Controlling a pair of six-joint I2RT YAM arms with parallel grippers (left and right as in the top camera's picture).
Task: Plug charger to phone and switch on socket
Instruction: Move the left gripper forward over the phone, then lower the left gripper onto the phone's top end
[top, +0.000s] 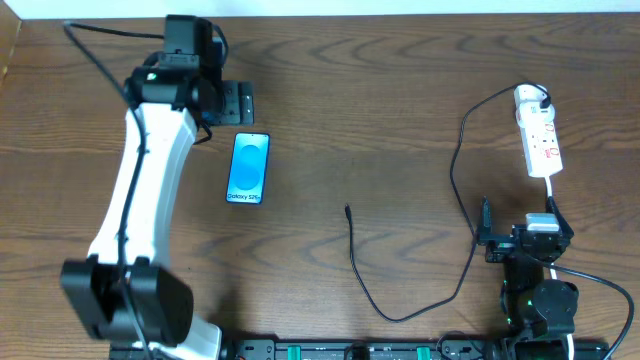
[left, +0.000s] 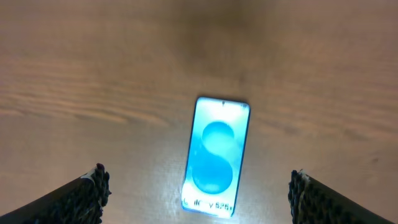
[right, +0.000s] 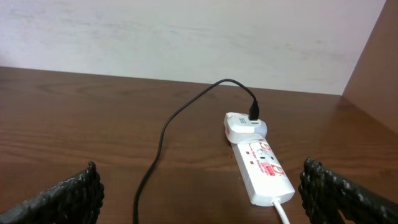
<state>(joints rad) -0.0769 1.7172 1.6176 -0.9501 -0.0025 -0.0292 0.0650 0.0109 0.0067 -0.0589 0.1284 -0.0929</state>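
Early stage. Charger (top: 453, 170) is plugged into the socket (top: 538, 130), upper right of the overhead frame. Its connector tip (top: 347, 209) lies loose mid-surface (top: 400, 60), well apart from the phone (top: 248, 168) and just right of centre. Joining and switching look undone; switch state unreadable.

Left fingers (left: 87, 193) spread wide over the phone. Right fingers (right: 74, 193) spread wide facing the socket. Both empty.

Count: one phone, one charger, one socket.

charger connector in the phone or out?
Out. The connector tip lies loose on the table, apart from the phone and to its right; nothing is attached to the phone.
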